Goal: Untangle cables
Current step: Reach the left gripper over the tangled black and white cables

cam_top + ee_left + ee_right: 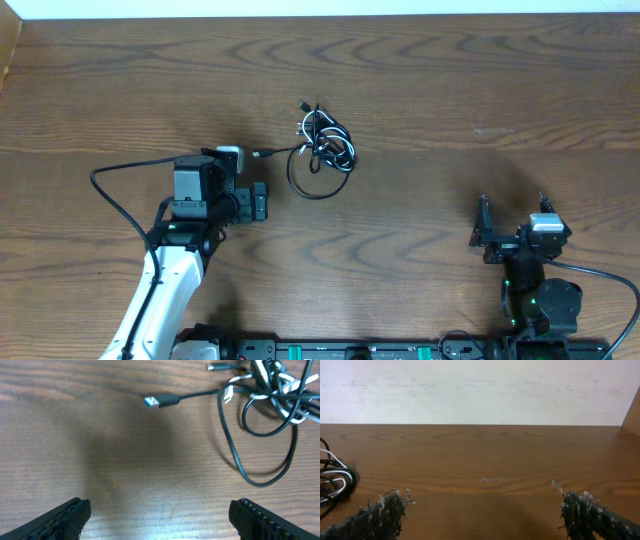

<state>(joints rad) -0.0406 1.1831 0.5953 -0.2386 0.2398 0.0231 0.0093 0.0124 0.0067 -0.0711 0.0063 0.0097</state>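
Note:
The cables [322, 148] lie in one small knot at the middle of the table, black cords with a white one wound through, and a black loop [310, 185] hangs out toward me. One black cord runs left to a blue-tipped USB plug [160, 401]. The left wrist view has the knot [272, 390] at top right. My left gripper [247, 180] is open just on the near side of the plug, over bare wood, touching nothing. My right gripper [513, 210] is open at the near right, far from the knot. In its view the cables [332, 482] only show at the left edge.
The wooden table [450, 90] ends at a white wall [480, 390] at the back and a raised wooden side [8, 50] at far left. The left arm's thick black wire [120, 195] arcs out to its left. A pale scuff [497, 479] marks the wood.

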